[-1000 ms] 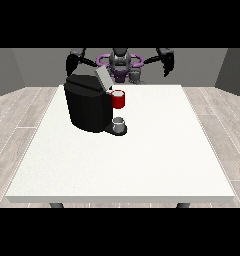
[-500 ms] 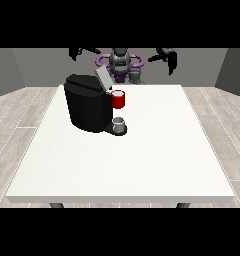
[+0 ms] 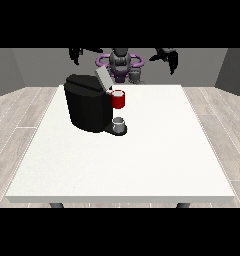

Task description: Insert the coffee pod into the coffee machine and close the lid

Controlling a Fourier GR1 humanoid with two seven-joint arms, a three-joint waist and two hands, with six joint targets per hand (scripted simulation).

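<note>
Clearly, in the front view, the coffee machine (image 3: 88, 107) stood on the white table (image 3: 142, 155), towards the robot's side and left of centre. Its lid (image 3: 102, 79) was tilted up and open, and I judge the slot already held the pod. A red thing at the machine (image 3: 118, 99) sat just under the raised lid, at the machine's front face. Below it, on the machine's base, rested a small grey thing (image 3: 119, 122), a cup on the drip tray.

Both hands were held high and well apart from the machine, up at the robot's shoulder level near the view's top edge. The hand at the view's left (image 3: 77, 53) hung above and behind the machine; the hand at the view's right (image 3: 168, 57) was farther off to the side. They were too small and dark to show how their fingers lay, so I cannot tell. Neither carried anything visible. By my judgement, only lid closing remained to be done.
</note>
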